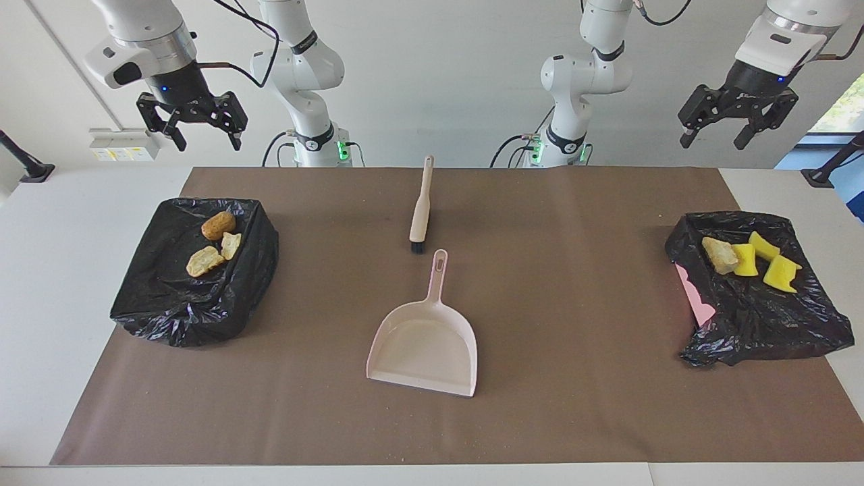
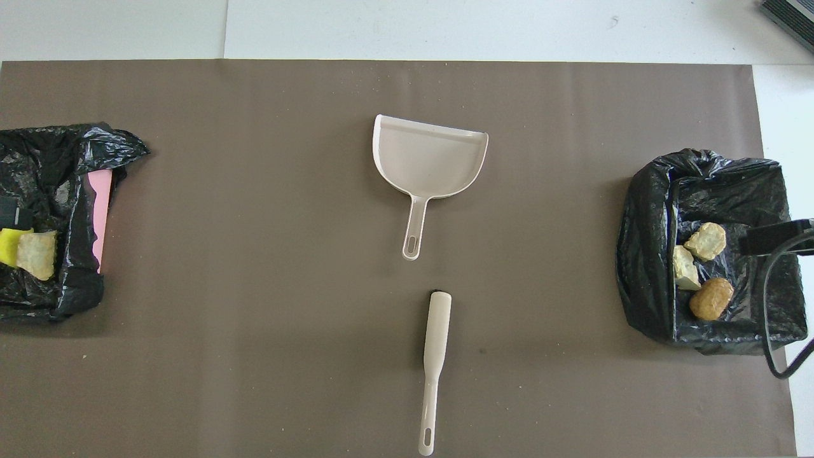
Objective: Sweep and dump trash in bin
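Note:
The trash lies in two black-bagged bins. Three tan and brown bread-like lumps (image 1: 218,225) (image 2: 710,298) sit in the bin (image 1: 169,304) (image 2: 645,254) at the right arm's end. One tan lump (image 1: 719,255) (image 2: 37,254) and yellow sponge pieces (image 1: 780,273) (image 2: 6,245) sit in the bin (image 1: 763,324) (image 2: 57,172) at the left arm's end. My right gripper (image 1: 208,143) hangs open and empty high over the robots' edge near its bin. High up near its own bin, my left gripper (image 1: 713,142) is also open and empty.
A beige dustpan (image 1: 425,351) (image 2: 429,159) lies mid-table on the brown mat (image 1: 574,304), handle toward the robots. A beige brush (image 1: 420,209) (image 2: 435,350) lies nearer to the robots, bristle end by the dustpan handle. A pink bin wall (image 1: 694,293) shows under the bag.

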